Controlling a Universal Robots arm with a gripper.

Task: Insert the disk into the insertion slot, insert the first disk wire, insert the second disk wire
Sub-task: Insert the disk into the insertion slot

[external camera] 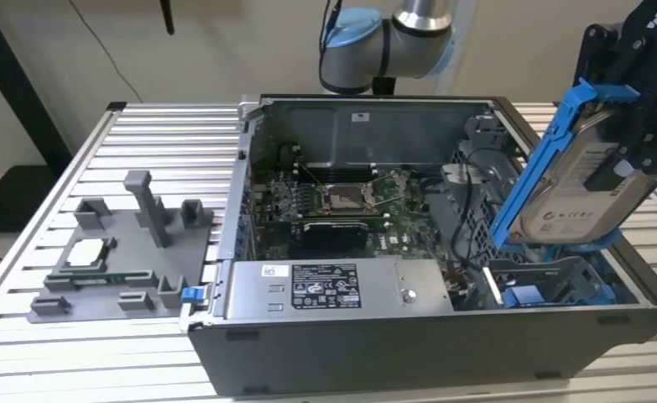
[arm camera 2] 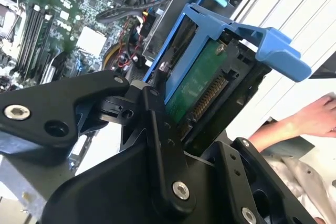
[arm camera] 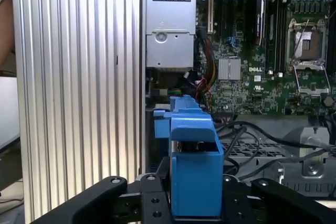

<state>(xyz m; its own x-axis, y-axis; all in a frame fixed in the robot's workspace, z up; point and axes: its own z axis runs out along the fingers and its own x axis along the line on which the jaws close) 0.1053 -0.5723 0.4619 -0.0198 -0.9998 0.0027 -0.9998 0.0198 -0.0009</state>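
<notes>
Slatted table (external camera: 82, 361), disk (external camera: 583, 178) above slot (external camera: 552, 281); hand (arm camera 2: 308, 119) in second wrist view.

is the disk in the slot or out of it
Out: the disk hangs tilted in the gripper, above the insertion slot.

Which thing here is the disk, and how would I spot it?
Find the open grey computer case on the slatted table. Above its end at the exterior view's right, black jaws hold the disk tilted in the air. Only it is a silver slab in a bright blue frame.
</notes>
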